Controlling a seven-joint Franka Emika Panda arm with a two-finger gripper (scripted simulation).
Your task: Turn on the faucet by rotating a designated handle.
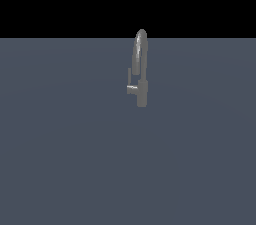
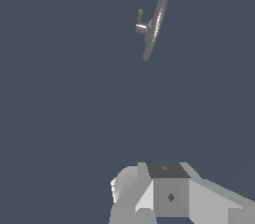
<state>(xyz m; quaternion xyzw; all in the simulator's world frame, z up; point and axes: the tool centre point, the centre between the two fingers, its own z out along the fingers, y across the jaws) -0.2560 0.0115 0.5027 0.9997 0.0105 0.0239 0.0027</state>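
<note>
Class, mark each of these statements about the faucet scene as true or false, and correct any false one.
1. The faucet stands upright on the grey floor. True.
2. The handle sticks out toward the exterior view's right. False: it sticks out toward the exterior view's left.
3. The hand is gripping the handle. False: in the wrist view the faucet is far off and nothing touches it.
4. The spout arches above the body. True.
5. The robot arm shows in the exterior view. False: only the faucet shows.

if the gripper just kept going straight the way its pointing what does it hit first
Probably the bare grey floor. The wrist view looks down on it, with only part of the gripper body showing at the edge. The faucet sits well off that line, so it likely would not be met, though depth is unclear.
</note>
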